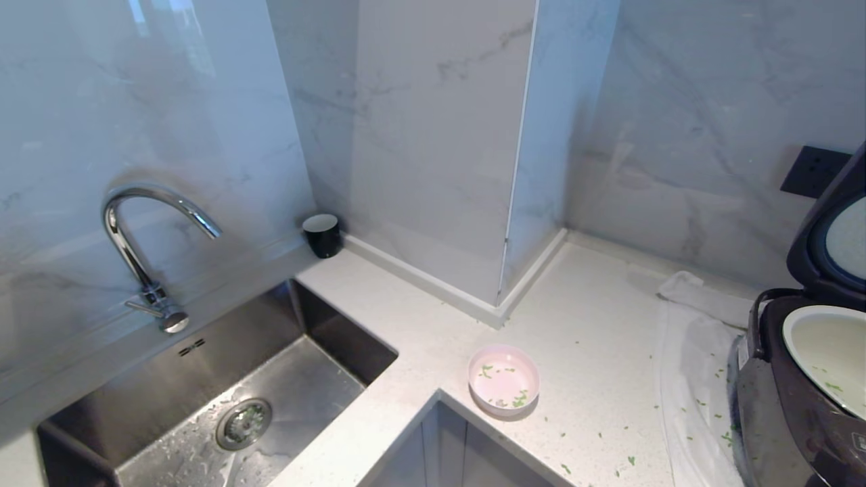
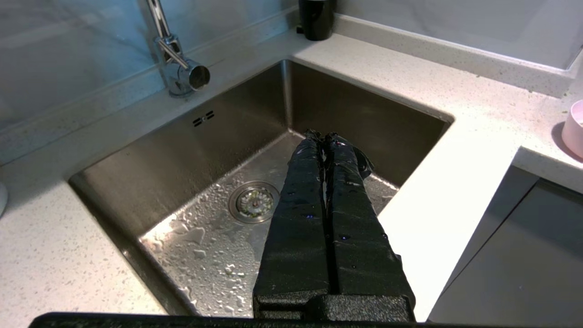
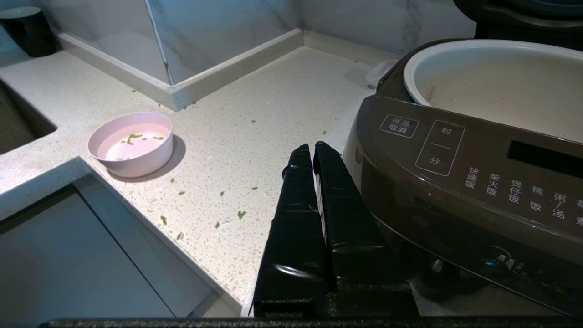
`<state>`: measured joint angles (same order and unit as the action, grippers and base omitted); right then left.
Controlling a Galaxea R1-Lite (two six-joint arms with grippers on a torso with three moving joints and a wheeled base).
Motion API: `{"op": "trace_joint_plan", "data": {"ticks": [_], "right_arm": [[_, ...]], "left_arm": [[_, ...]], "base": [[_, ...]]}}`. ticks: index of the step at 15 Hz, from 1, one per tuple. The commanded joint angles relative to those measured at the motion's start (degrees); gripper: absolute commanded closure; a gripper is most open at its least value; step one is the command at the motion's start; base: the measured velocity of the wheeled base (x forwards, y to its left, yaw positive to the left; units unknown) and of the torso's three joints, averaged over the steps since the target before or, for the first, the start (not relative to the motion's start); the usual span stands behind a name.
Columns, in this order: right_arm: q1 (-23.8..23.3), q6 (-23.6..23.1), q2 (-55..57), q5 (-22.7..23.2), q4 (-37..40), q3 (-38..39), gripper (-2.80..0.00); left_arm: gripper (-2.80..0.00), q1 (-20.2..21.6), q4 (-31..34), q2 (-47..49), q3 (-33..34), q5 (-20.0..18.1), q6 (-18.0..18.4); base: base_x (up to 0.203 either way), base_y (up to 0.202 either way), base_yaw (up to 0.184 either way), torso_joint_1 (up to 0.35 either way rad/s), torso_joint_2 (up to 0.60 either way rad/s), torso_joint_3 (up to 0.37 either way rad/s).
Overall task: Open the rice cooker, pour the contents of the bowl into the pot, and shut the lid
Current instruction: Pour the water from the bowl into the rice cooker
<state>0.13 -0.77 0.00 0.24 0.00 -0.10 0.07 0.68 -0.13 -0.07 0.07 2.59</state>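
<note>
Here the left gripper (image 2: 322,135) hangs over the sink (image 2: 136,191), fingers pressed together on nothing, and the right gripper (image 3: 312,149) sits just beside the rice cooker (image 3: 455,182), fingers likewise together and empty. The bowl (image 1: 504,379) stands on the counter (image 1: 595,338) near its edge, holding a few green bits (image 1: 519,399). The lid (image 1: 829,250) is raised, and the pot (image 1: 822,345) also shows a few bits.

Pale marble walls (image 1: 440,135) wrap round a jutting corner, catching soft daylight. A speckled white counter (image 1: 582,338) runs beneath them, with a wet steel sink (image 1: 270,379) sunk into it and a curved chrome tap (image 1: 145,250) behind. A dark wall socket (image 1: 812,170) sits at right.
</note>
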Motion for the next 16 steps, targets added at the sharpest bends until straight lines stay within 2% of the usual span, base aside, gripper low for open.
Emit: {"op": "trace_joint_plan", "data": {"ticks": [1,3,11,14,16], "right_arm": [[0.04,-0.01,0.01,0.02,0.00,0.01,0.00],[0.04,0.06,0.08,0.02,0.00,0.01,0.00],[0.04,0.06,0.00,0.02,0.00,0.01,0.00],[0.04,0.06,0.00,0.02,0.00,0.01,0.00],[0.04,0.06,0.00,0.02,0.00,0.01,0.00]], "left_arm": [[0.00,0.01,0.18,0.13,-0.09,-0.07,0.58],[0.00,0.02,0.25,0.13,-0.10,-0.46,2.94],[0.00,-0.04,0.02,0.13,0.07,-0.51,2.41],[0.00,0.01,0.02,0.13,0.07,-0.60,2.86],[0.00,0.01,0.02,0.13,0.07,-0.60,3.21]], "base": [[0.000,0.000,0.000,0.000,0.00,0.000],[0.000,0.000,0.000,0.000,0.00,0.000],[0.000,0.000,0.000,0.000,0.00,0.000],[-0.155,0.000,0.004,0.005,0.00,0.004],[0.000,0.000,0.000,-0.017,-0.01,0.002]]}}
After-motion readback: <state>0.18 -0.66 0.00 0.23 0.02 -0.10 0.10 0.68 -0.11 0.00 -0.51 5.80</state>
